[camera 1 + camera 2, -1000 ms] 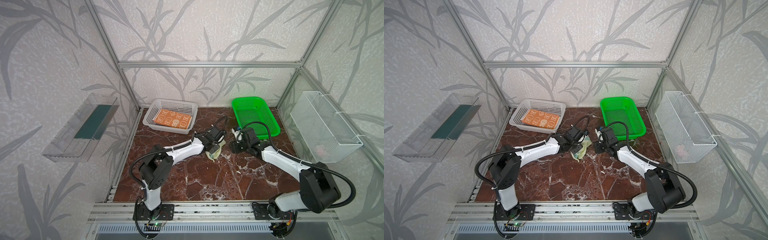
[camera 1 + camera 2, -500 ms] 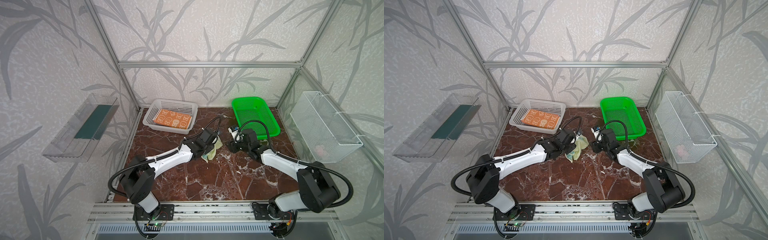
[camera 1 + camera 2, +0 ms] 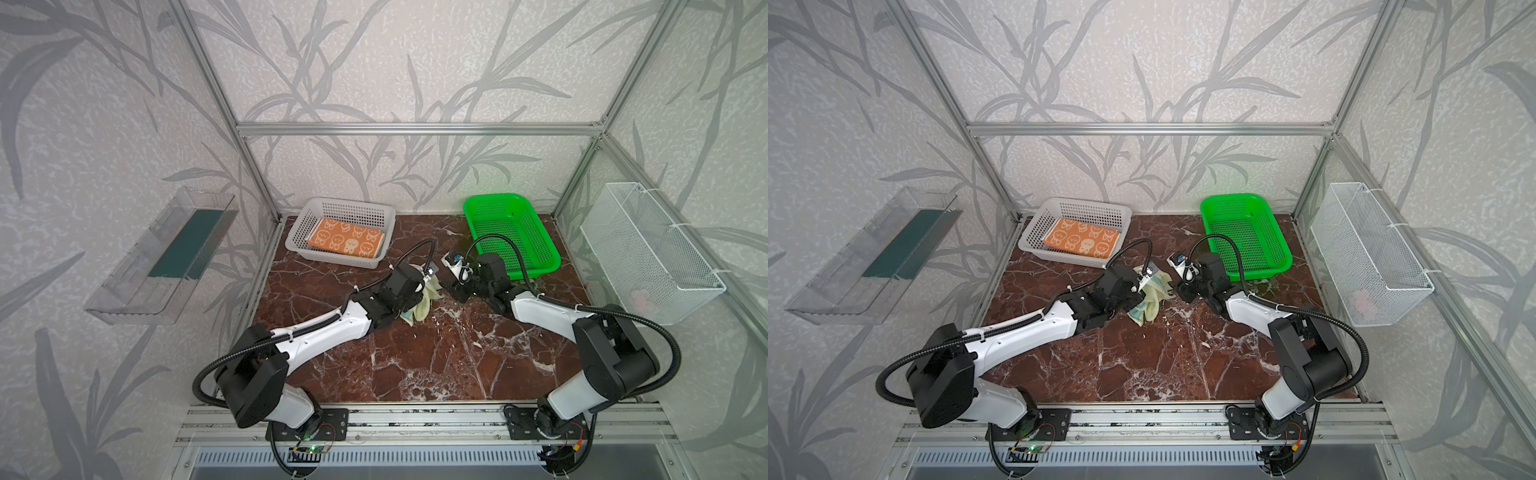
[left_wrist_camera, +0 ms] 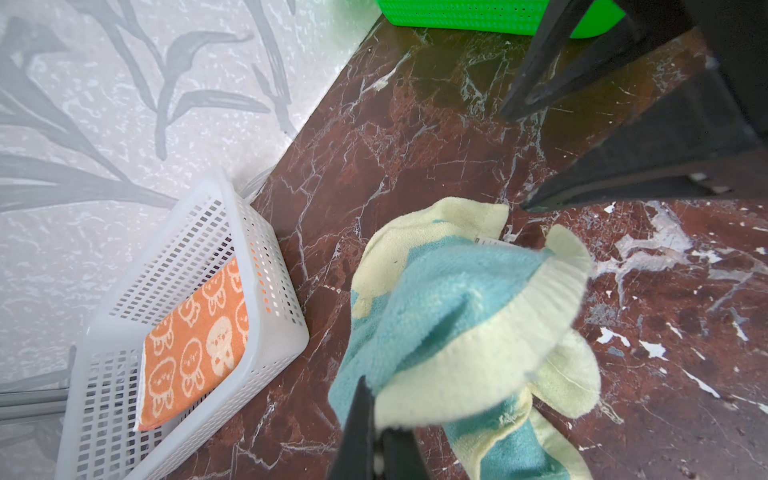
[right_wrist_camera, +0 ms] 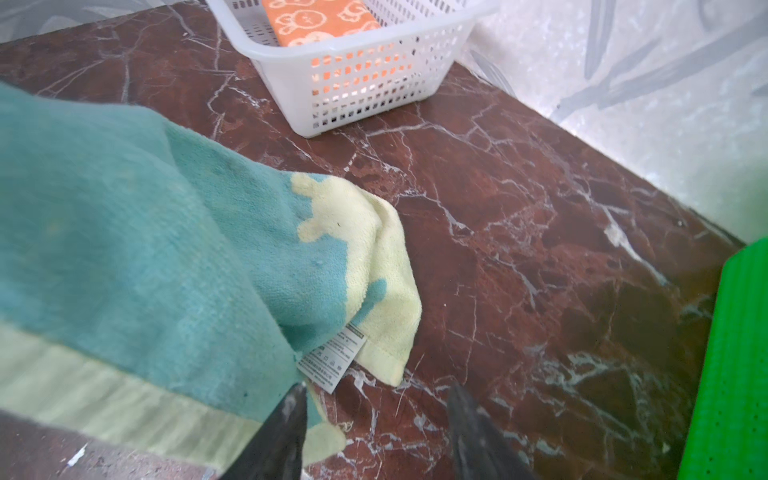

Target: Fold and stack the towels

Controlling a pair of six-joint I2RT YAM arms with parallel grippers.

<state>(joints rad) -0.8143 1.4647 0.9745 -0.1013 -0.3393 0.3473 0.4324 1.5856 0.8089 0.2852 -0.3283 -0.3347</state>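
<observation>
Grips pale yellow towel [image 4: 449, 316] in clenched left fingers [image 4: 359, 432]. Holds right fingers [image 5: 284, 432] spread beside its white label [image 5: 332, 357]: plain from right wrist, lost in both top views.

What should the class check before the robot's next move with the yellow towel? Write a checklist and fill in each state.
1. The left gripper is shut on the yellow towel: ok.
2. The right gripper is open: ok.
3. The corner with the label lies on the table just ahead of the right gripper: ok.
4. The yellow towel is spread flat: not ok, it is bunched and partly lifted.
5. The orange towel is folded in the white basket: ok.
6. Another towel lies under the orange towel: cannot tell.
</observation>
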